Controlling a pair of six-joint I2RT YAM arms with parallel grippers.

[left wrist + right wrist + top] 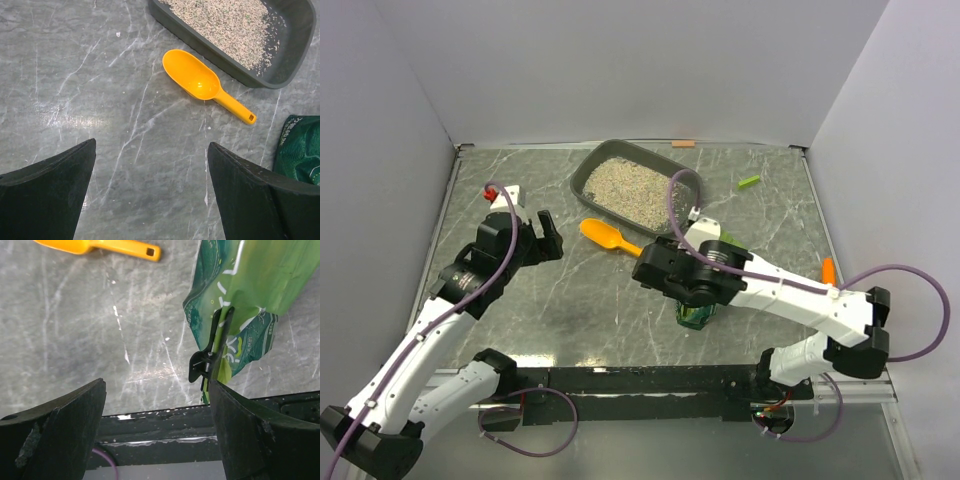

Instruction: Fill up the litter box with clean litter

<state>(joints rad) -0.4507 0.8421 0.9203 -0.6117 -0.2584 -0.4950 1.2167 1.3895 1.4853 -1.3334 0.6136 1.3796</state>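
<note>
Already clean litter (630, 186) covers much of the litter box (583, 176) at the table's (570, 300) far side. The left gripper (152, 145) and right gripper (157, 385) gape empty. Next, likely, the right must grasp the clipped green bag (250, 280) — just beside its finger.

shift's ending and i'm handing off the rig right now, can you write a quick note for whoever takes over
Left gripper: open, empty, over bare table, facing the orange scoop.
Right gripper: open, empty, green bag close beside one finger.
Litter box: far side of the table, clean litter over most of its floor, one end bare.
Scoop lies empty beside the box. A black clip sits on the bag.
Done: litter is in the box.
Left: probably covering the bare end, if more is wanted.
</note>
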